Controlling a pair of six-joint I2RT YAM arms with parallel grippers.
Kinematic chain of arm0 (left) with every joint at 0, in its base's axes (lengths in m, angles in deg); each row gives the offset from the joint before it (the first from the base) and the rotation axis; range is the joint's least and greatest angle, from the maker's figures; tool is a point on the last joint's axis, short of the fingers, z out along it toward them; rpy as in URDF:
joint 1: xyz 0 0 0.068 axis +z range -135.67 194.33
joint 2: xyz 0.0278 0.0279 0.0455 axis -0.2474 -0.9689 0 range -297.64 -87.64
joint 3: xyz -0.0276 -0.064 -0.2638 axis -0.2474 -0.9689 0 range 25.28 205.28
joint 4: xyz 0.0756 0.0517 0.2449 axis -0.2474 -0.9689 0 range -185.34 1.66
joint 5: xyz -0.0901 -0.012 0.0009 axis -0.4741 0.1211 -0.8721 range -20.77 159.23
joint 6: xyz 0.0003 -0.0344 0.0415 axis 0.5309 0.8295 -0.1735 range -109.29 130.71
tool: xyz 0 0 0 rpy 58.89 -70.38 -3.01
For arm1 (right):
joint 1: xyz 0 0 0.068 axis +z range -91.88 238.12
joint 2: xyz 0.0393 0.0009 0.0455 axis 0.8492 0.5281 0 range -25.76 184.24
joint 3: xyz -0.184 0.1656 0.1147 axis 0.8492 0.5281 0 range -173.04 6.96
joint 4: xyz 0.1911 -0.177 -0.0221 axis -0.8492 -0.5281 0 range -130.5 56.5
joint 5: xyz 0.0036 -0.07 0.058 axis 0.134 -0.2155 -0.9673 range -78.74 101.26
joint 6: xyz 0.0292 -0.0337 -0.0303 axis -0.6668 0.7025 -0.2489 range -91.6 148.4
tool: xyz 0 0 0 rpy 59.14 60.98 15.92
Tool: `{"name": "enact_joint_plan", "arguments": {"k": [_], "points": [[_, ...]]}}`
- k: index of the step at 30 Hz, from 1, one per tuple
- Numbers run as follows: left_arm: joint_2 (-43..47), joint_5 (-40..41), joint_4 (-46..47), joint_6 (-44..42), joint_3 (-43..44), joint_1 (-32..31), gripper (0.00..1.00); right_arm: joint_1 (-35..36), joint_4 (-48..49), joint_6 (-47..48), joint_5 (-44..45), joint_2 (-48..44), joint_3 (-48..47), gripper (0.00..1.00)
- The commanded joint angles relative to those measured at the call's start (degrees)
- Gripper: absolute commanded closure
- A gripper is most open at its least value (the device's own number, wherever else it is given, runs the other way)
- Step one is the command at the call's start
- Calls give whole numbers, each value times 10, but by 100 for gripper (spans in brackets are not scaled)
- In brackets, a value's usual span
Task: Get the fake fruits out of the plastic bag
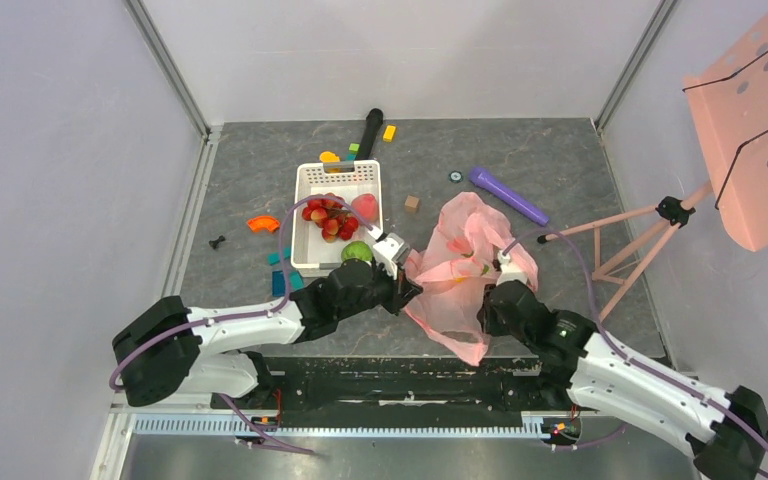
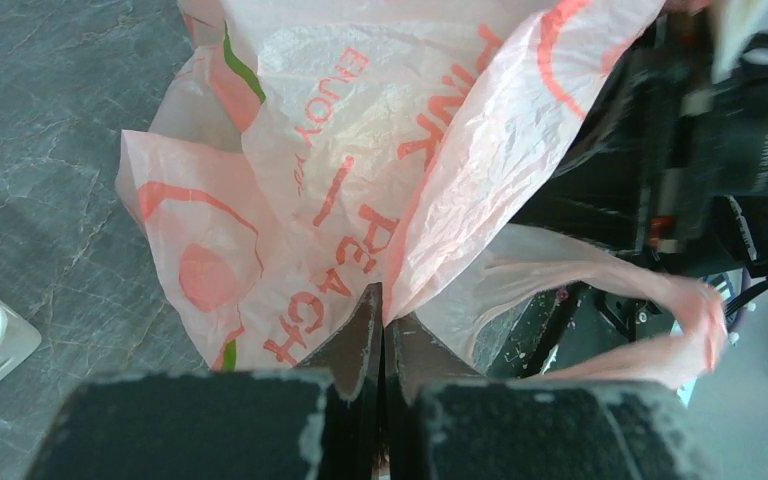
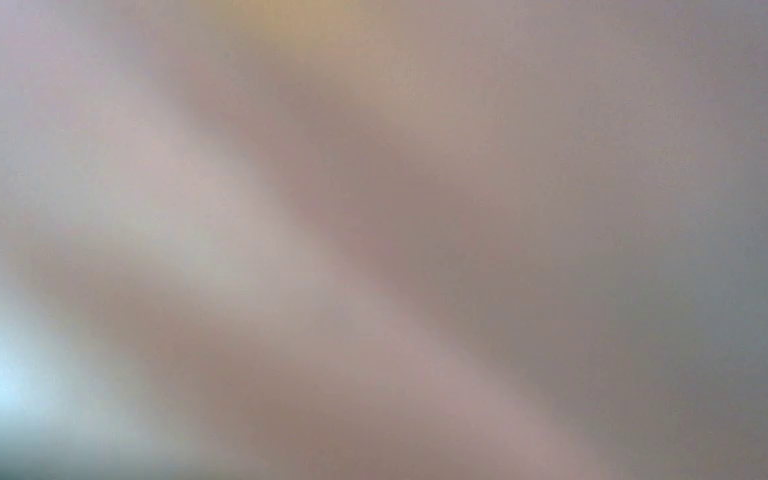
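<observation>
The pink plastic bag (image 1: 465, 260) lies crumpled and partly lifted between my two arms. My left gripper (image 1: 407, 270) is shut on the bag's left edge; the left wrist view shows the jaws pressed together (image 2: 382, 305) on a fold of the printed bag (image 2: 360, 150). My right gripper (image 1: 506, 262) is against the bag's right side, and plastic blurs its wrist view completely. The red berry cluster (image 1: 330, 215), the pink-red fruit (image 1: 365, 206) and the green apple (image 1: 357, 250) lie in the white basket (image 1: 305, 180). A small coloured shape shows through the bag; I cannot tell what it is.
A purple cylinder (image 1: 508, 195) lies behind the bag. A black cylinder (image 1: 370, 128), a yellow block (image 1: 389, 132), a brown cube (image 1: 412, 203), an orange arch (image 1: 262, 223) and blue blocks (image 1: 280, 280) lie around the basket. A pink tripod stand (image 1: 660, 215) is at the right.
</observation>
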Motion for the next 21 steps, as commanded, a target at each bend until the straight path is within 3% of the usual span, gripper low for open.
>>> {"name": "enact_joint_plan", "arguments": {"k": [1, 4, 9, 15, 21], "points": [[0, 16, 40, 26, -2, -2, 98, 5, 41, 26, -38, -81, -68, 76], [-4, 15, 44, 29, -1, -2, 98, 5, 113, 58, -77, -109, -83, 73], [-5, 17, 43, 32, 4, -2, 98, 5, 148, 104, -85, -40, -119, 73], [-12, 10, 40, 36, 10, -2, 97, 4, 180, 130, 44, 62, -125, 76], [-24, 8, 22, 41, 21, -2, 98, 1, 273, 122, 131, 105, -47, 78]]}}
